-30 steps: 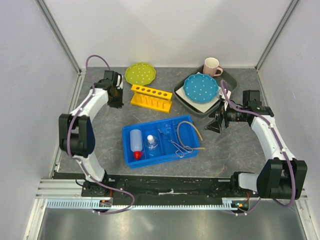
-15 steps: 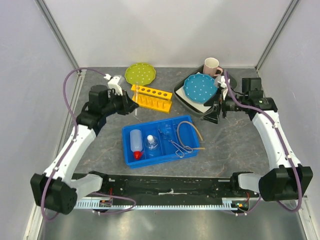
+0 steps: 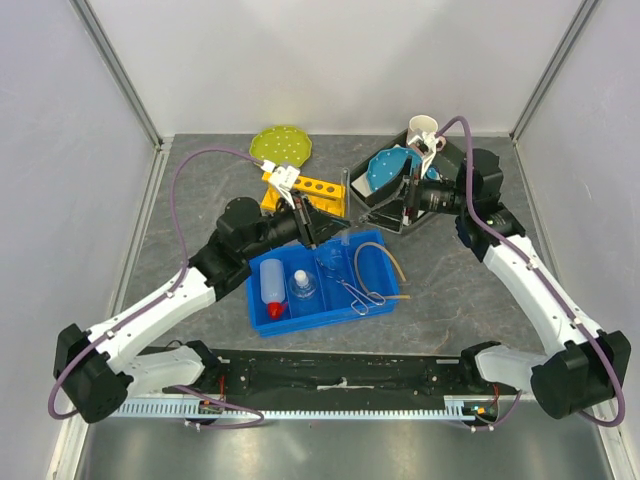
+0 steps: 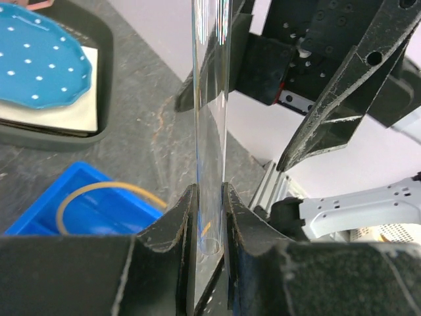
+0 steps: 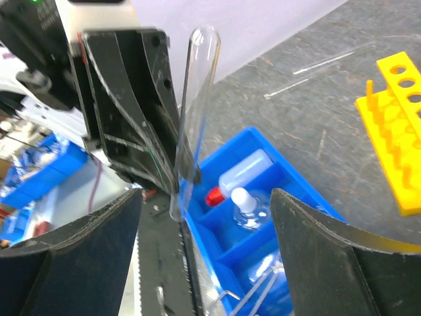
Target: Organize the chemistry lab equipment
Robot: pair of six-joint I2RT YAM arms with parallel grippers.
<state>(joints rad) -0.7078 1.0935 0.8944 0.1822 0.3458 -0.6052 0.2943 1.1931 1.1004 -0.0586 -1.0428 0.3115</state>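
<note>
Clearly the glass tube (image 4: 209, 118) hangs over the blue tray's (image 3: 325, 313) far edge, free air along its length, with bottle (image 3: 271, 283), flask (image 3: 304, 288) and tongs (image 3: 358, 292) below. Gray tabletop (image 3: 440, 300), pale walls. Left gripper (image 4: 209, 210) clamps one end — right gripper (image 5: 204, 197) spread wide, close by, not touching.
</note>
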